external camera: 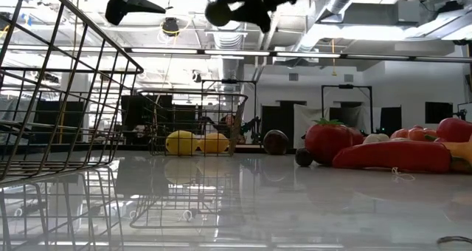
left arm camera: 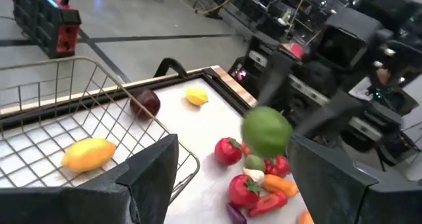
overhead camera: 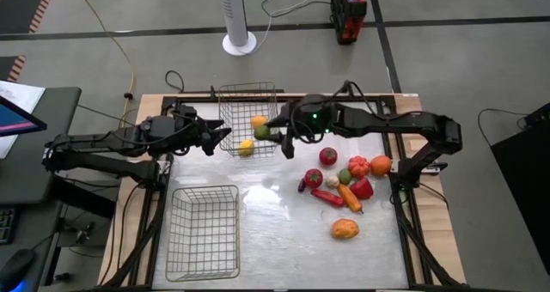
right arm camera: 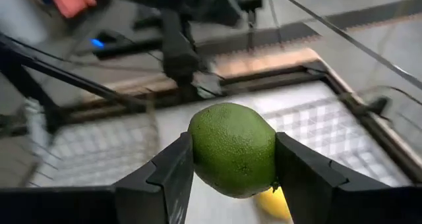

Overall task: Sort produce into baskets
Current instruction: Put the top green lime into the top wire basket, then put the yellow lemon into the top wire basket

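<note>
Right hand (overhead camera: 265,130) grips, raised; left hand (overhead camera: 225,137) apparently open beside it.

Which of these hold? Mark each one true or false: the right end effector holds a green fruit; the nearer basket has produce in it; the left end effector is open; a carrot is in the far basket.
1. The right end effector holds a green fruit. True.
2. The nearer basket has produce in it. False: it shows no produce.
3. The left end effector is open. True; nothing sits between its fingers.
4. A carrot is in the far basket. False: the far basket holds yellow pieces, and the carrot lies on the table among the loose produce.
</note>
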